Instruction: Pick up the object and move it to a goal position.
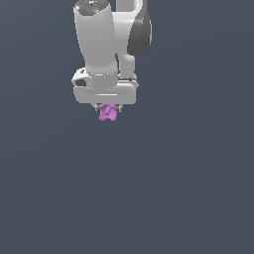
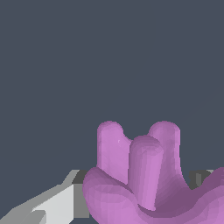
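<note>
Flat slate-grey filled both views, with no seam, edge, corner or shadow in it, so whether any of it was a bench could not be told, and nothing gave an edge to place things by. Against that blank field the white arm (image 1: 101,44) came down from the top of the exterior view, its thick forearm ending in a broad wrist block, with a dark grey shell on the side toward the exterior view's right. Under the block sat the end effector (image 1: 106,107), its short fingers barely showing below the white body. The object (image 1: 107,113), a small pink-purple lobed piece narrower than the wrist block, hung directly under it, touching the fingers and poking out below them. In the wrist view the object (image 2: 144,179) filled the foreground, three rounded lobes pointing away from the camera over a wider, flared base, with a pale finger (image 2: 57,203) hard against one side and a sliver of dark pad at the other. So the end effector appeared clenched on the piece, which sat centred between the fingers, its lobes running along the approach direction. No goal marker showed in either view, so which way the carry had to go could not be read; with no surface or shadow visible beneath, the piece looked lifted clear, though that was a judgement.
</note>
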You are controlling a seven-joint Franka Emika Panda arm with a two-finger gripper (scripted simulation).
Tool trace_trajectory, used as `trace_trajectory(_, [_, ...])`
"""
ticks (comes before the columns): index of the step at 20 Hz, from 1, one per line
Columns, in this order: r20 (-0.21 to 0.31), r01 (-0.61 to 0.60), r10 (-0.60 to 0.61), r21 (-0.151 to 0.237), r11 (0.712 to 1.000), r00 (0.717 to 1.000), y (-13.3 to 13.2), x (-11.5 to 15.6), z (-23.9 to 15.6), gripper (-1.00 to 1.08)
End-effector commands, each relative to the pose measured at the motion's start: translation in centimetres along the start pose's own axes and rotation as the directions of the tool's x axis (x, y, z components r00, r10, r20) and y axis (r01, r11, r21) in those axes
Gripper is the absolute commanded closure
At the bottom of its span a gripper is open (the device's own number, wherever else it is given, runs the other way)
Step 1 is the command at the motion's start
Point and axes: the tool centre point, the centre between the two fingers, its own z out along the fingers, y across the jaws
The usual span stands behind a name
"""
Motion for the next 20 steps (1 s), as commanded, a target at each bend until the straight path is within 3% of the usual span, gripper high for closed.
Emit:
trace_trajectory(1, [0.000, 0.000, 0.000, 0.000, 1.000, 1.000, 0.9, -1.4, -2.5, 1.08])
trace_trajectory(12, [0.000, 0.000, 0.000, 0.000, 1.000, 1.000, 4.8, -6.6, -13.2, 1.08])
trace_trajectory(20, [0.000, 0.000, 0.000, 0.000, 1.000, 1.000, 6.7, -8.8, -18.1, 1.08])
